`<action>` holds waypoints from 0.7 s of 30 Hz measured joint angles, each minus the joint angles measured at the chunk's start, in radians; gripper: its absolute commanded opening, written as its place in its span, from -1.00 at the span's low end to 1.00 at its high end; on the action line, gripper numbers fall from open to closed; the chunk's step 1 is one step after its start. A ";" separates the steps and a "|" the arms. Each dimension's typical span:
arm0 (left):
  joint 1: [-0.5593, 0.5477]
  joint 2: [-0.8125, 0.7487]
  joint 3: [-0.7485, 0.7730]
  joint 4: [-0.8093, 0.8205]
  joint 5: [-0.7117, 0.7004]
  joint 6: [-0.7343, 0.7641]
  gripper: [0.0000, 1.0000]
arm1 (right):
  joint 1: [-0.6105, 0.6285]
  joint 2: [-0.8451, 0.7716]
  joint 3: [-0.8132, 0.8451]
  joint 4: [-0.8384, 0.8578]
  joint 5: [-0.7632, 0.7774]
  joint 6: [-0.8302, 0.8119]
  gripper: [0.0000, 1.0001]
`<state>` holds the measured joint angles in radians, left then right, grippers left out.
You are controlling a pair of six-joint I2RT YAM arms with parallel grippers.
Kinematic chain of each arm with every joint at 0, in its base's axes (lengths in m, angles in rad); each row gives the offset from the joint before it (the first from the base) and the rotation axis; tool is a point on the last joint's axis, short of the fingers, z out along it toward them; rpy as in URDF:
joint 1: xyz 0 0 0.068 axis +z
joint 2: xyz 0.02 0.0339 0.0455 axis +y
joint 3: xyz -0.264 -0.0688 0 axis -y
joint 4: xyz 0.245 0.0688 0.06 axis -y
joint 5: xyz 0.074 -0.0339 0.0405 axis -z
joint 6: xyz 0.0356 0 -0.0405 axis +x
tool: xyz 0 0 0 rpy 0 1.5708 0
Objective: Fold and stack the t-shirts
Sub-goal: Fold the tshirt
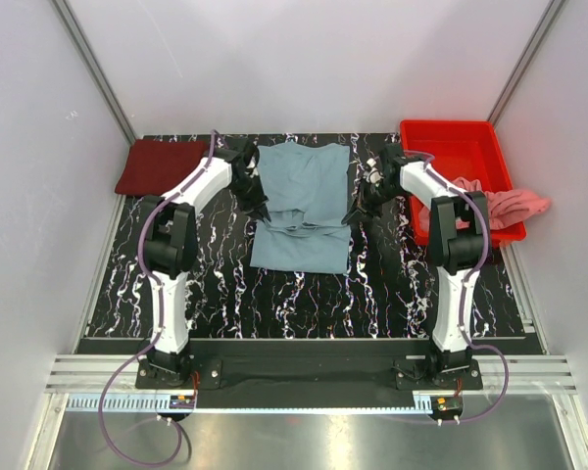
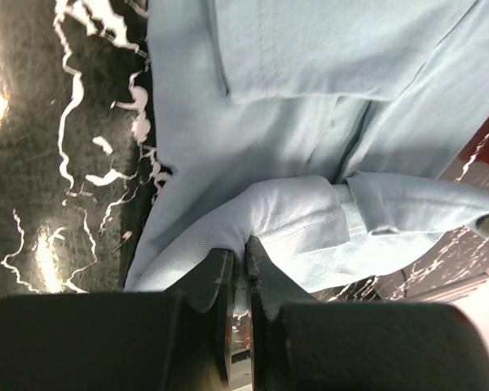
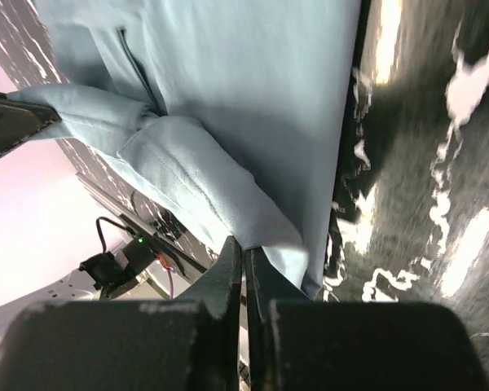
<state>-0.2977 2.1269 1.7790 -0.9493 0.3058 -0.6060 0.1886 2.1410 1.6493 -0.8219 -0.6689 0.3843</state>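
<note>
Gripping opposite side folds of the soft dusty grey-blue cloth t-shirt (image 1: 304, 181) at the middle of the black marbled counter (image 1: 304, 294) with left tool (image 2: 238, 244) and right tool (image 3: 243, 248) both clamped shut, could slip off one thin edge if carried unevenly, skewing the fold.

- Top external: high behind my bases, looking down over the whole table (image 1: 304, 294).
- Left wrist: close, along my left gripper (image 2: 239, 248).
- Right wrist: close, along my right gripper (image 3: 243, 248).
- Shared by all: grey-blue t-shirt (image 1: 304, 186).

Both arms reach forward, wrists angled inward.
Left gripper (image 2: 238, 249) and right gripper (image 3: 243, 254) each pinch the grey-blue t-shirt (image 1: 304, 176) edge, jaws nearly together.
</note>
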 measured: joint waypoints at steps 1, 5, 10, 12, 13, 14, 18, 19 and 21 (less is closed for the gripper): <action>0.002 0.011 0.015 -0.003 0.005 0.000 -0.88 | -0.003 0.017 0.027 -0.011 -0.005 -0.006 -1.00; 0.013 0.025 0.041 0.004 0.016 -0.001 -0.81 | -0.017 0.072 0.118 -0.040 -0.024 -0.022 -0.98; 0.032 0.036 0.047 0.010 0.027 -0.006 -0.75 | -0.030 0.144 0.214 -0.070 -0.053 -0.029 -0.84; 0.039 0.047 0.048 0.016 0.029 -0.013 -0.68 | -0.033 0.180 0.250 -0.078 -0.060 -0.031 -0.74; 0.042 0.054 0.052 0.017 0.031 -0.014 -0.60 | -0.034 0.199 0.272 -0.086 -0.062 -0.031 -0.62; 0.045 0.063 0.056 0.021 0.033 -0.015 -0.31 | -0.035 0.218 0.292 -0.093 -0.065 -0.031 -0.56; 0.058 0.118 0.122 0.021 0.032 -0.012 -0.10 | -0.043 0.294 0.383 -0.118 -0.067 -0.031 -0.17; 0.061 0.134 0.151 0.022 0.027 -0.006 -0.06 | -0.046 0.307 0.406 -0.123 -0.067 -0.032 -0.03; 0.068 0.148 0.198 0.020 0.010 0.011 0.07 | -0.057 0.345 0.478 -0.141 -0.068 -0.029 0.05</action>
<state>-0.2302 2.2753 1.9766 -0.9291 0.3161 -0.5949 0.1318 2.4859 2.1277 -0.9627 -0.7368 0.3557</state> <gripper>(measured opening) 0.489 0.483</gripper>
